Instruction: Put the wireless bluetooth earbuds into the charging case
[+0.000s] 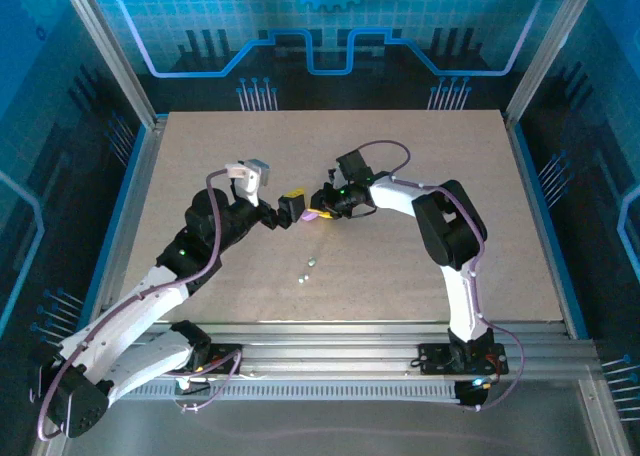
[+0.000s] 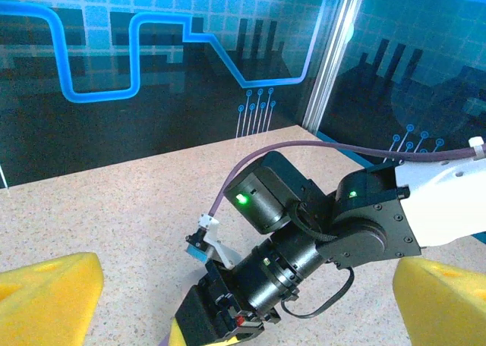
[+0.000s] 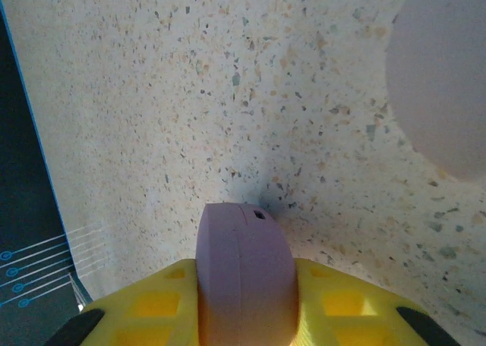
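- Top view: the left end effector (image 1: 291,207) gapes wide and holds nothing. The right end effector (image 1: 322,204) clamps a purple case (image 1: 311,216). The earbuds (image 1: 308,268) sit on the worktop (image 1: 400,156) nearside of both, close together and tiny.
- Left wrist: yellow fingers (image 2: 45,297) spread, tips in view.
- Right wrist: the case is held edge-on with its lid hidden. A bump from the left could knock it loose.

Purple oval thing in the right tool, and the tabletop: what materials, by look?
Mauve rounded oval case: probably moulded plastic, smooth matte skin, small hole near its edge. Speckled beige tabletop: stone-look composite or laminate, dull sheen, fine dark flecks; cannot tell which.
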